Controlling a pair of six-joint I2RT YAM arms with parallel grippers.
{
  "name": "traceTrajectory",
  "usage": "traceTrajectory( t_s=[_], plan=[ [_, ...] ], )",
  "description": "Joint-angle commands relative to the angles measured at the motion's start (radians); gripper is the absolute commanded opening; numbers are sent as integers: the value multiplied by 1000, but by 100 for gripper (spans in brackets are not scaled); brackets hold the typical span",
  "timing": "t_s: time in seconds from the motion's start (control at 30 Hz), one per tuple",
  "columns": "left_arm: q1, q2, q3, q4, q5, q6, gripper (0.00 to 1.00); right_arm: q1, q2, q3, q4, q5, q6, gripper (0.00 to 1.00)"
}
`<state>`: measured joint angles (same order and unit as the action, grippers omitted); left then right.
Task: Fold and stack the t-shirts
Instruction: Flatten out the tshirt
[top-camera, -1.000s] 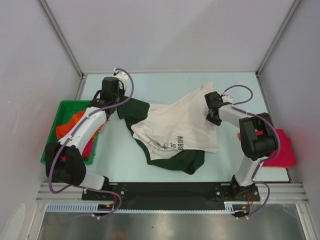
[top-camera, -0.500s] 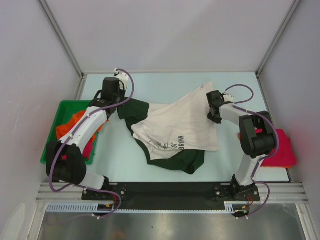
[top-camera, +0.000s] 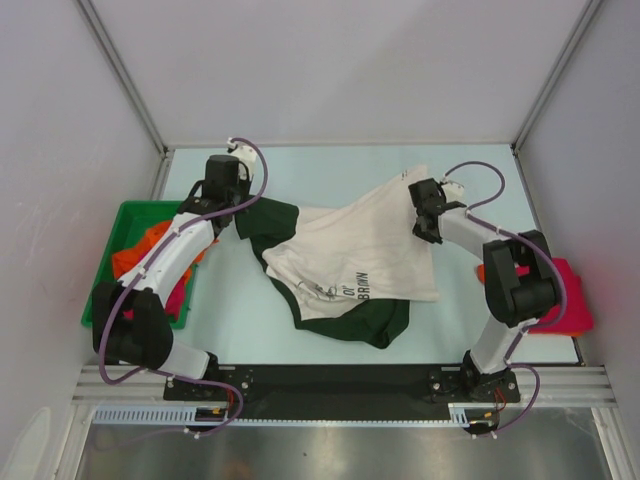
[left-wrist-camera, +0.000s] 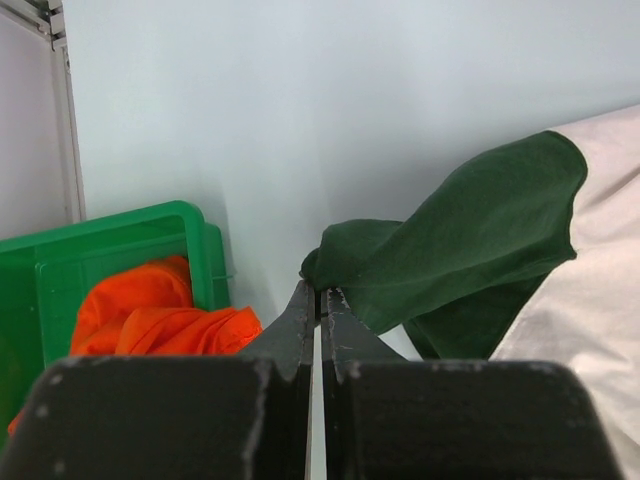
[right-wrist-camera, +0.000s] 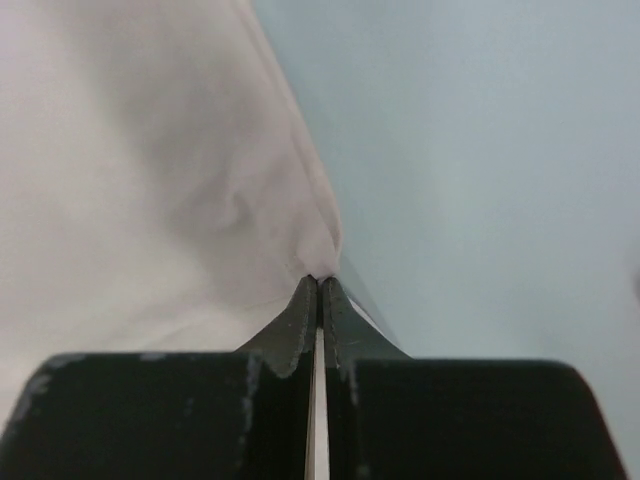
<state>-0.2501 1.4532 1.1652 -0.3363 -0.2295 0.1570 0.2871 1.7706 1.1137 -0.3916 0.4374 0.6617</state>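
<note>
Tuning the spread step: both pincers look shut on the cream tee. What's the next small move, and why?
Probably lift both slightly and draw them apart to pull the cream tee flat. The left pincer is shut on its dark green sleeve and the right pincer on its cream edge. The shirt lies crumpled and skewed between them.

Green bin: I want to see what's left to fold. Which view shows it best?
Top external: it shows most of the green bin and the orange t-shirt inside, though the left arm crosses it. Left wrist catches one corner with orange cloth. Right wrist shows none of it.
</note>
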Motion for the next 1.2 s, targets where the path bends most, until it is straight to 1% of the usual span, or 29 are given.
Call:
traceTrajectory(
  t_s=[0.0,0.17,0.33,0.47,0.53,0.67,0.83,0.87,1.0,1.17],
  plan=[
    [5,-40,53,-6,21,-30,0,84,-212,125,-72,150,-106,0],
    [5,-59,65,-12,28,-37,0,95,-313,230,-122,169,-163,0],
    [5,-71,94,-36,38,-62,0,92,-370,281,-165,188,-185,0],
    [5,-105,134,-66,42,-74,0,86,-462,293,-158,173,-221,0],
    [5,-134,159,-82,42,-77,0,90,-477,334,-159,178,-261,0],
    [5,-172,209,-116,39,-85,0,84,-479,422,-214,192,-306,0],
    [9,-253,306,-145,33,-31,0,87,-525,517,-245,178,-366,0],
    [11,-260,327,-153,29,-18,0,87,-527,572,-257,176,-388,0],
    [12,-310,451,-194,22,27,0,130,-533,678,-300,167,-479,0],
    [12,-353,571,-279,22,45,0,221,-579,736,-348,283,-563,0]
  ],
)
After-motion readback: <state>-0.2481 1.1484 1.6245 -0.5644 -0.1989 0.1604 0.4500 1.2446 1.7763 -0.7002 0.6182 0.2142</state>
